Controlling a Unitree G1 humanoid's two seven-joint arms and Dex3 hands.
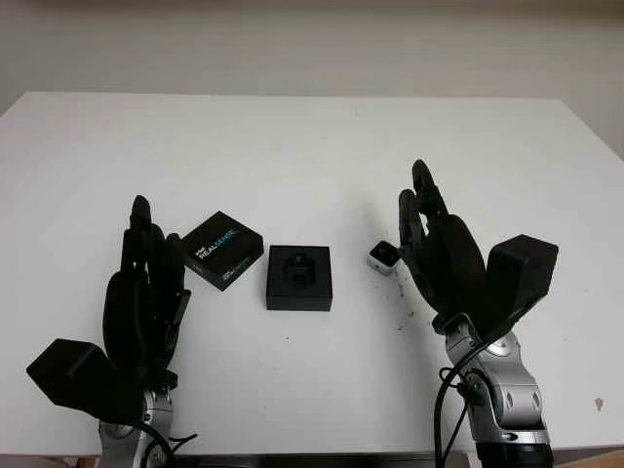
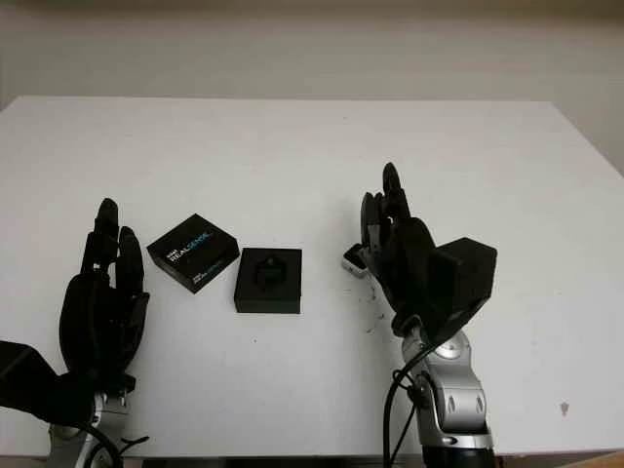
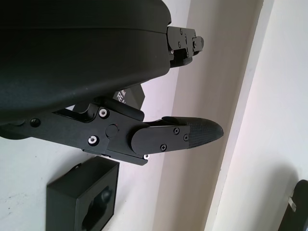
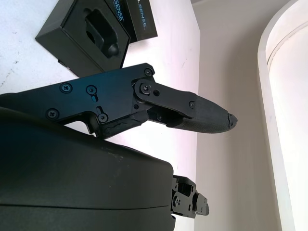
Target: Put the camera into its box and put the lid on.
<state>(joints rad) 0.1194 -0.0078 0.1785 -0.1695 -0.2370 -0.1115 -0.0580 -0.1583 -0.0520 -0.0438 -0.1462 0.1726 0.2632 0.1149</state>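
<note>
You are looking down at a white bench [image 1: 312, 146] with three small things lying near its middle. The black box [image 1: 299, 278] is sitting open, its moulded recess facing up with nothing in it. Just beside it, toward your left hand, the lid [image 1: 222, 250] is lying flat with its printed face up, turned at an angle and close to the box's corner; you cannot tell whether the two are touching. The camera [image 1: 382, 257], a small silver-grey block, is sitting on the bench on the other side of the box, apart from it and not inside.

Your right hand [image 1: 434, 244] is standing released, grasping nothing, with its fingers pointing away from you and the camera well below it on the bench; it is not touching the camera. Your left hand [image 1: 146, 292] is also released and grasping nothing, held upright near the lid's outer edge. From the right wrist view the box [image 4: 84, 31] and the lid [image 4: 137, 17] are lying beyond the finger.
</note>
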